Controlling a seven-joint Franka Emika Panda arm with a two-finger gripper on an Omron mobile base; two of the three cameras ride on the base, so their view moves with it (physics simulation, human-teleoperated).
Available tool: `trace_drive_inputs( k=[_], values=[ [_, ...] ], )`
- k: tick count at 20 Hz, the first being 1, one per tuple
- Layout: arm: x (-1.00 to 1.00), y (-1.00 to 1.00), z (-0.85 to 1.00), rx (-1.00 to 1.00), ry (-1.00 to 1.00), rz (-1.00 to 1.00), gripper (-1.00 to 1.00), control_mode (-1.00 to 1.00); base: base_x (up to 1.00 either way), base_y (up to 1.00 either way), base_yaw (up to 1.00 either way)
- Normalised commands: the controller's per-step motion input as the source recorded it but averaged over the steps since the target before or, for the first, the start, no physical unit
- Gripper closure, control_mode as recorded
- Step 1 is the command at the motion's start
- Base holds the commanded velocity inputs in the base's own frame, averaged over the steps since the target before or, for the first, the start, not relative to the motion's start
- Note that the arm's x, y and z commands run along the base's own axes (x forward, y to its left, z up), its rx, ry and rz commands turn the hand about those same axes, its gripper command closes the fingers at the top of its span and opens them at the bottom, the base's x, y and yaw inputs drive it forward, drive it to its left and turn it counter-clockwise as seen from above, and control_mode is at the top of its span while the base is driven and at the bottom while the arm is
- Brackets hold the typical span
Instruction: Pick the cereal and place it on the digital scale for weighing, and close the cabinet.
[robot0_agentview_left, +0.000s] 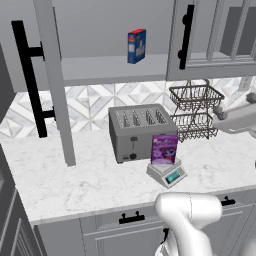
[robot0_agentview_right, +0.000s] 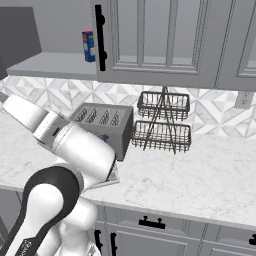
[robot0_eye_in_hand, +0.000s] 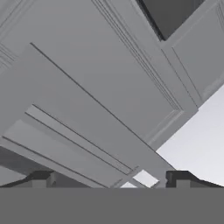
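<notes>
The cereal (robot0_agentview_left: 164, 149) stands upright on the digital scale (robot0_agentview_left: 167, 173), its purple printed front facing the near edge of the table (robot0_agentview_left: 60, 175). The scale sits just in front of the grey four-slot toaster (robot0_agentview_left: 137, 129), near the middle of the marble top, with its teal display on the near side. To the right of the toaster stands a two-tier wire basket rack (robot0_agentview_left: 196, 111), against the patterned backsplash.

The cabinet (robot0_agentview_left: 200, 35) above is open on its left side: one door (robot0_agentview_left: 52, 75) swings out toward the near left, its long black bar handle (robot0_agentview_left: 29, 75) showing edge-on. On the open shelf a blue box with a red top (robot0_agentview_left: 136, 46) stands upright, toward the right of the opening. The right-hand door, with its own black handle (robot0_agentview_left: 186, 36), lies closed.

In the hand view the end effector (robot0_eye_in_hand: 113, 179) points up at panelled grey cabinet fronts, its two dark fingertips (robot0_eye_in_hand: 41, 178) spread wide apart with nothing between them; it is open and empty. In the right base view the white arm (robot0_agentview_right: 75, 145) reaches left in front of the toaster, hiding most of the scale
</notes>
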Motion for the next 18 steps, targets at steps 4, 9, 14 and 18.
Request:
trace_drive_inputs(
  k=[4,9,14,18],
  values=[
    [-0.7,1.0,0.0,-0.17,0.12,-0.12,-1.0,-1.0,0.0,0.0,0.0],
    [-0.37,1.0,-0.27,-0.03,0.09,-0.17,-1.0,-1.0,0.0,0.0,0.0],
    [-0.35,1.0,-0.33,-0.01,0.07,-0.19,-1.0,-1.0,0.0,0.0,0.0],
    [-0.54,1.0,-0.4,0.1,0.02,-0.18,-1.0,-1.0,0.0,0.0,0.0]
  ],
)
